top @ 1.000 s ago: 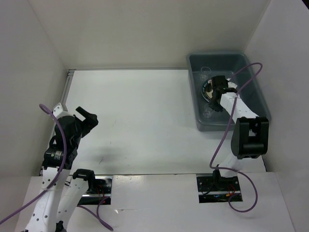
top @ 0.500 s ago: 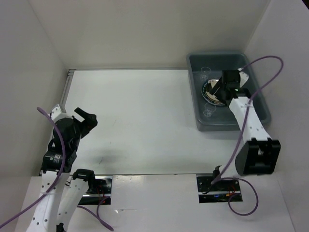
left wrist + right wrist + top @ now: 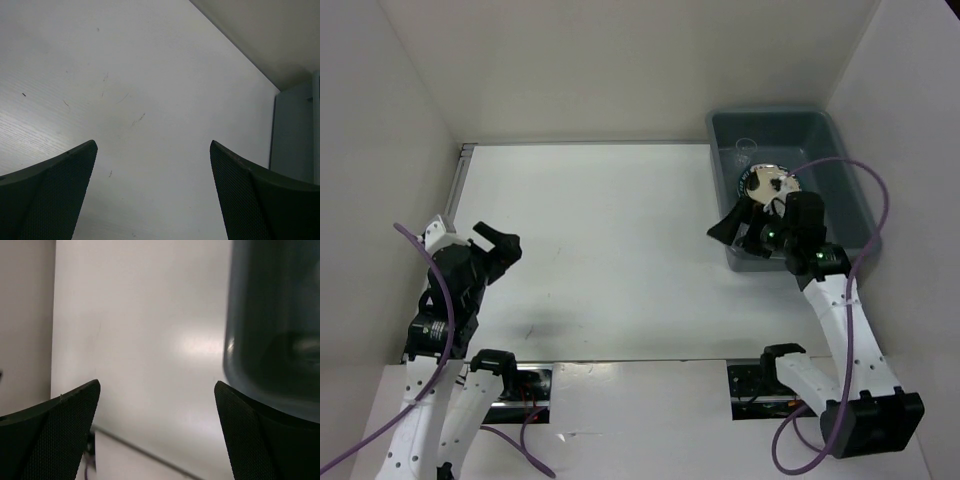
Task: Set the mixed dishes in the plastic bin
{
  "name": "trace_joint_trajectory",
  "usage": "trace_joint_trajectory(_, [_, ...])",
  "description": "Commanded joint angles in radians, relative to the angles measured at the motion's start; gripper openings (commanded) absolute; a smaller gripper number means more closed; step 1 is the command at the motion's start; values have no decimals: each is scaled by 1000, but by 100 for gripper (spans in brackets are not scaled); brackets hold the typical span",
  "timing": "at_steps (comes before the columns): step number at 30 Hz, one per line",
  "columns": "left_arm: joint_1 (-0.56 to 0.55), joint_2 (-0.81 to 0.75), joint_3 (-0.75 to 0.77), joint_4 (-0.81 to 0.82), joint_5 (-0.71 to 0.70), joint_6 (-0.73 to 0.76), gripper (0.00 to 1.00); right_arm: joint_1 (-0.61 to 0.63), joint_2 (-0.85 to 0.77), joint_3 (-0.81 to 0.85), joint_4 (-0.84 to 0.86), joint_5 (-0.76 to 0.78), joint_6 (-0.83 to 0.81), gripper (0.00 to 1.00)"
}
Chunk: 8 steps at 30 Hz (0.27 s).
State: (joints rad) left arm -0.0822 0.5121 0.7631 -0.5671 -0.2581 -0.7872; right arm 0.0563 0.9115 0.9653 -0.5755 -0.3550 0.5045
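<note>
The plastic bin [image 3: 790, 122] is a grey-blue tub at the table's far right. Inside it lies a stack of dishes topped by a plate [image 3: 767, 183] with a dark patterned rim, and a clear cup [image 3: 748, 146] stands behind it. My right gripper [image 3: 742, 230] hangs open and empty over the bin's near left corner. In the right wrist view the right gripper [image 3: 157, 385] frames bare table, with the bin's wall [image 3: 270, 330] to its right. My left gripper [image 3: 495, 240] is open and empty at the near left. Under the left gripper [image 3: 152, 145] there is only tabletop.
White walls close the table on the left, the back and the right. The bin's outer side [image 3: 295, 135] shows at the right edge of the left wrist view. The right arm's purple cable [image 3: 865, 215] loops over the bin's right side.
My right gripper has opened and drawn back out of the bin towards its near left corner, and the plate stays in the bin. The left arm has hardly moved.
</note>
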Motion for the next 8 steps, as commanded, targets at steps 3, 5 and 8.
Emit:
trace_joint_trajectory(3, [-4,2,1,42,2,16,100,72,-46,-46,-23,-297,-155,100])
trace_joint_trajectory(5, [-4,2,-10,52,2,6,100,115,-56,-57,-23,-297,-127,100])
trace_joint_trajectory(8, [-4,11,-19,52,2,-3,100,116,-79,-92,-4,-288,-81,100])
